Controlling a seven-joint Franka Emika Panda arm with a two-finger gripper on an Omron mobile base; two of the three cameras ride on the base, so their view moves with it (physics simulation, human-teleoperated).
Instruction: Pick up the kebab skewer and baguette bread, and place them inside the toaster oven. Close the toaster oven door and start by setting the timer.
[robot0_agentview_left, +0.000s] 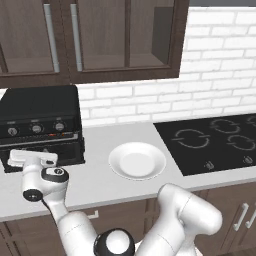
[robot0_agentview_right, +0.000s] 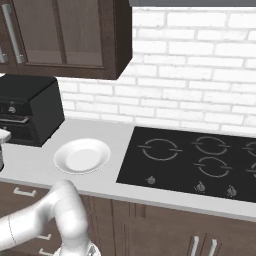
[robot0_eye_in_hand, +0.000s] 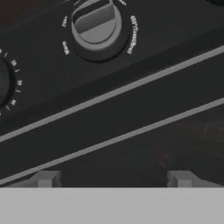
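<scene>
The robot's hand (robot0_eye_in_hand: 113, 179) hovers close to the slightly open toaster oven door (robot0_eye_in_hand: 131, 131), fingers spread wide and holding nothing, just below a silver knob (robot0_eye_in_hand: 96, 24).

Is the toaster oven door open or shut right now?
Slightly open. The toaster oven door stands nearly upright, tipped out a little under the knobs; the hand view shows its front close ahead of the tool.

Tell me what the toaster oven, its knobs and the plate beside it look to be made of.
The toaster oven looks like matte black painted metal or plastic: dark, flat, with hardly any shine. Its knob appears brushed silver-grey, maybe metal or metallised plastic, going by its soft sheen. The plate looks like glossy white ceramic, smooth with a shaded rim. As this is a render, none of this is certain.
</scene>
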